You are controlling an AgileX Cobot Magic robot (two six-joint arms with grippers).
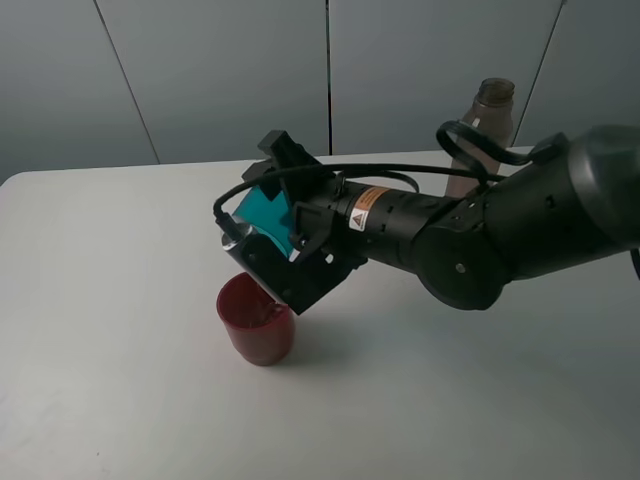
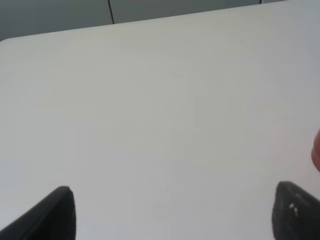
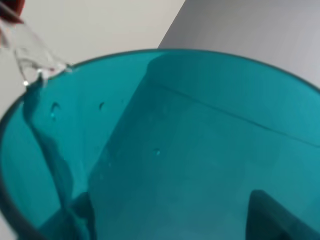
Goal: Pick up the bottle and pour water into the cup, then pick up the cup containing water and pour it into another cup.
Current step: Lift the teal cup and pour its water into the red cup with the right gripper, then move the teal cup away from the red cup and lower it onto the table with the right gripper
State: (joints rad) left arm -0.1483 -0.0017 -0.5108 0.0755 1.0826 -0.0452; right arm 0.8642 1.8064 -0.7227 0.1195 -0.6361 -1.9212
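**Water tipping from the teal cup into the red one**

Water (image 3: 30, 60) was running off the lip of the teal cup (image 1: 268, 213), a thin clear stream leaving the rim in the right wrist view, with droplets clinging to the inside wall. The right claw (image 1: 285, 245) was clamped on that cup and had it tilted steeply, mouth pointing down and to the left as seen from the high camera. Directly under the lowered rim stood the red cup (image 1: 257, 322), upright on the white counter (image 1: 110, 300), just below the black claw housing; I could not tell whether the two cups touched. The right arm (image 1: 500, 235) reached in from the right side and crossed toward the middle of the counter, a black cable looping over its back.

Behind that arm, near the far right of the counter, the bottle (image 1: 483, 135) stood upright, smoky grey-brown, its lower part hidden by the arm and cable.

The left claw (image 2: 172, 212) showed only in its own wrist view: two dark fingertips (image 2: 55, 212) set wide apart, nothing between them, with bare white counter beneath. A sliver of red showed at the edge of that view, too little to make out clearly. The left arm itself did not appear in the high view.
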